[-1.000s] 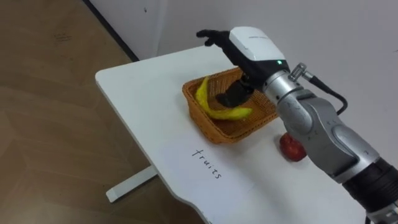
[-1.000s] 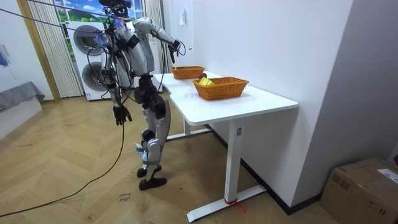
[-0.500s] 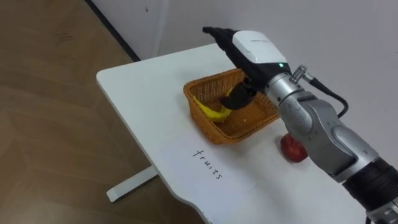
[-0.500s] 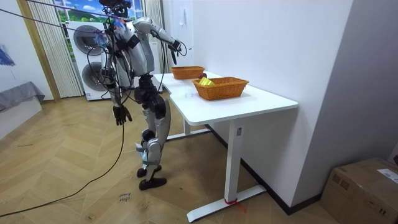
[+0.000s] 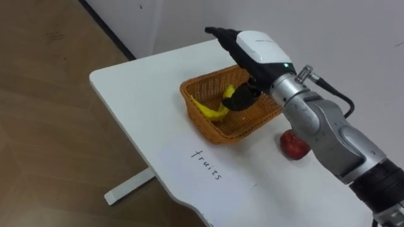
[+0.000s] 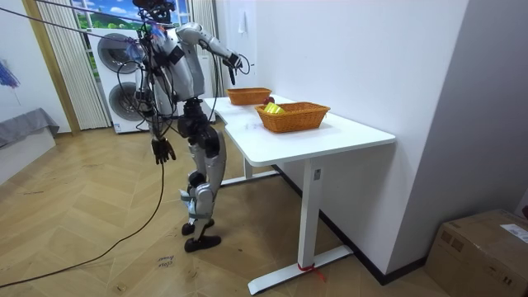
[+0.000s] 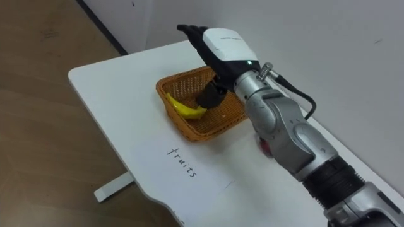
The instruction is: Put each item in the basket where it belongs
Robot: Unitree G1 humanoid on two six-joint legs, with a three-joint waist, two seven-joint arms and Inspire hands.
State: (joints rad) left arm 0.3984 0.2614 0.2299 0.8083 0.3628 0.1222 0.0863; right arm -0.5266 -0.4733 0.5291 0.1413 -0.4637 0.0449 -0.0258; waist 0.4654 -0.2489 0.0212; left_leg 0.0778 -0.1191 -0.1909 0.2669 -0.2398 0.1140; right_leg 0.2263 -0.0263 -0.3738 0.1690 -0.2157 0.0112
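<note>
A yellow banana (image 5: 208,109) lies inside the woven fruit basket (image 5: 214,131) near the table's far left corner. My right hand (image 5: 255,47) hovers over the basket's back half, open, with its fingers stretched out past the rim and its dark thumb hanging down just right of the banana. Nothing is in its grasp. A red apple (image 5: 294,145) rests on the table right of the basket, partly behind my forearm. In the room view my left hand (image 6: 162,150) hangs open at my side, and a second woven basket (image 6: 248,96) stands further along the table.
The white table (image 5: 139,101) has bare surface left of and in front of the basket, with a handwritten label (image 5: 208,165) there. Its left edge drops to the wooden floor. A white wall runs close behind the basket. I stand at the table's long side.
The banana has dropped from beside my right thumb down into the basket and now lies low against its left wall. The view has shifted slightly.
</note>
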